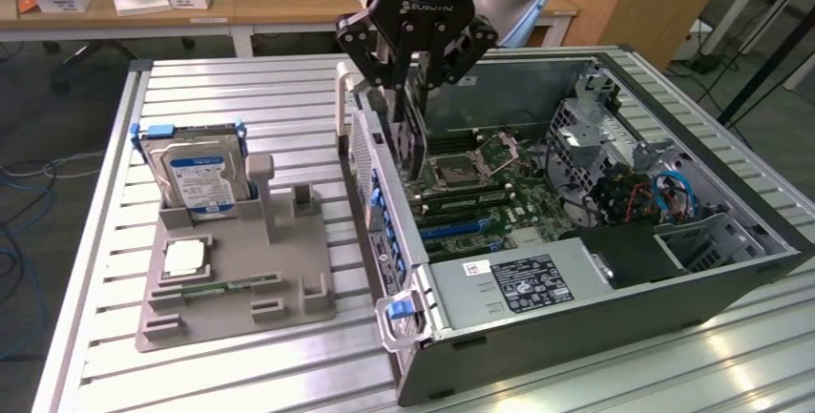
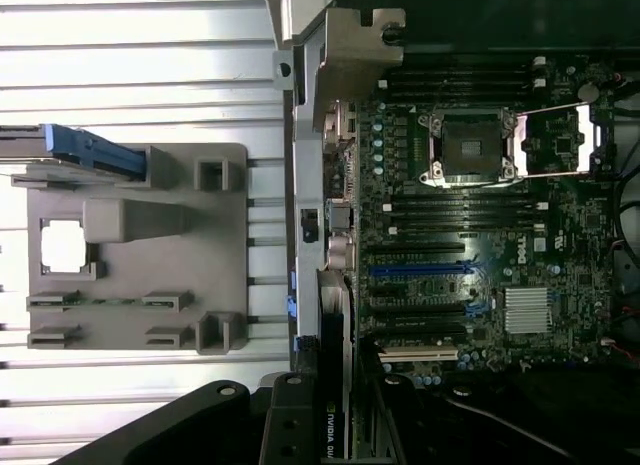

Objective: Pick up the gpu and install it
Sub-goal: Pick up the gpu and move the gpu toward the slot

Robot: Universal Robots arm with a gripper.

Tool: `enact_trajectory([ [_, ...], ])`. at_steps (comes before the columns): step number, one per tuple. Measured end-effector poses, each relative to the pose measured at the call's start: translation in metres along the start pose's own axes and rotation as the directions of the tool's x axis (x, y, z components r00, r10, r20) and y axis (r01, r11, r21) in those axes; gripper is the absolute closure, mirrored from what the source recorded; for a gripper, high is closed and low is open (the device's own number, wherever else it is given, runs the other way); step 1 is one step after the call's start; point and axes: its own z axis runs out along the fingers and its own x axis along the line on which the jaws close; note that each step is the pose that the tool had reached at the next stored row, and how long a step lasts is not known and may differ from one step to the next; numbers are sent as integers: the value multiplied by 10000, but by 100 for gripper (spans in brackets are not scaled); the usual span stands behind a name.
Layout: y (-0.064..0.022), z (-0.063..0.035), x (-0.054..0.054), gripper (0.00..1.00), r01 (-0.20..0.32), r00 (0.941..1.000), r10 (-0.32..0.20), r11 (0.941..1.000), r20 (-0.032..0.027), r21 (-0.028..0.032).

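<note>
The slatted metal table [image 1: 255, 79] carried an open computer case [image 1: 713, 279] lying on its side, its motherboard [image 2: 480, 235] exposed, and beside it, towards the exterior view's left, a grey holder [image 1: 229, 313] with a hard drive [image 1: 198, 179] standing in it. Above the case's rear wall the gripper [image 1: 410, 84] hung with its fingers closed narrowly on the top edge of the gpu [image 1: 410, 141], which hung edge-down over the board, clear of it and not yet seated. The chief risk appeared to be misalignment: seen edge-on from the wrist, the card sat close against the rear wall and its perforated panel [image 1: 369, 160], so a descent slightly off line could have caught the bracket on that metal or landed the contact edge beside a slot instead of in it. The blue slots [image 2: 420, 270] and the white slot [image 2: 420, 353] lay close together, so the wrong one might also have been met. Pressing down on a tilted card could have stressed the board. The grip took only a thin edge, so the card might have pivoted or slipped under pressure.
</note>
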Motion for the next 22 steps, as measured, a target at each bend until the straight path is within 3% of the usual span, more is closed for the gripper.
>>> enact_trajectory([
  [22, 14, 1, -270, 74, 1, 10000, -1, 10000, 0, 0],
])
